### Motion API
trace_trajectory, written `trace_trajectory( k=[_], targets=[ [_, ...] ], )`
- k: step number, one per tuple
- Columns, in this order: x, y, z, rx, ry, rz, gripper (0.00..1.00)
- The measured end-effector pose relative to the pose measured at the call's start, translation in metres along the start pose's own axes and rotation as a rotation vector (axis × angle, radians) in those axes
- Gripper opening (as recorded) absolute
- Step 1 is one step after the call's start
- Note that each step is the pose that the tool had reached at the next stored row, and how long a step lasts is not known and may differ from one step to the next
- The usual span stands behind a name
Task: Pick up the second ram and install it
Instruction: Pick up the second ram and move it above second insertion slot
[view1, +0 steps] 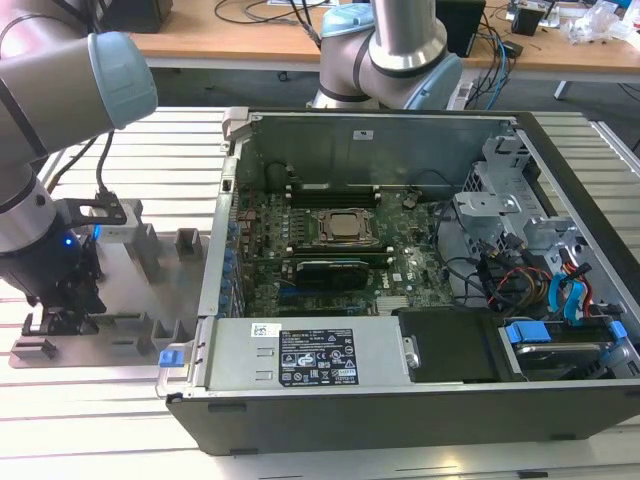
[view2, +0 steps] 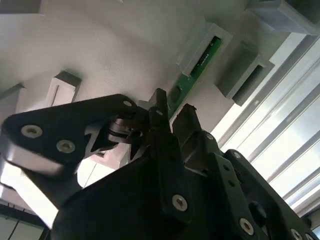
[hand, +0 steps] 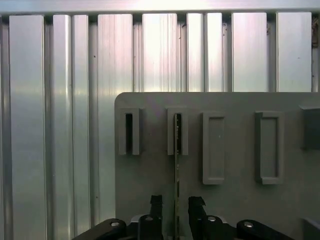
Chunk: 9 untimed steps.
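Observation:
The second ram (hand: 177, 165) is a thin green stick standing on edge in a slotted holder on the grey fixture plate (hand: 150, 175). In the second wrist view its green board (view2: 197, 67) runs from a holder block down between my fingers. My gripper (hand: 176, 207) is open and straddles the near end of the stick, one black fingertip (hand: 156, 202) on each side with a small gap to the board. In the exterior view my gripper (view1: 60, 312) hangs low over the plate at the exterior view's left, outside the computer case.
The open computer case (view1: 400, 390) lies at the exterior view's right of the plate, with the motherboard, processor socket (view1: 345, 228) and long black slots inside. Further grey holder blocks (hand: 214, 147) stand on the plate. Ribbed aluminium table (hand: 60, 125) surrounds it.

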<state>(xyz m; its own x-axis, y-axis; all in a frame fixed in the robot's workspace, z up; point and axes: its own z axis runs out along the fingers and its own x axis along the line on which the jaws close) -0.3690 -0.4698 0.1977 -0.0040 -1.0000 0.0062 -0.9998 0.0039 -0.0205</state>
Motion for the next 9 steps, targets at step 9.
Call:
trace_trajectory(
  k=[9],
  targets=[
    [0.0000, 0.0000, 0.0000, 0.0000, -0.0031, 0.000, 0.14]
  ],
)
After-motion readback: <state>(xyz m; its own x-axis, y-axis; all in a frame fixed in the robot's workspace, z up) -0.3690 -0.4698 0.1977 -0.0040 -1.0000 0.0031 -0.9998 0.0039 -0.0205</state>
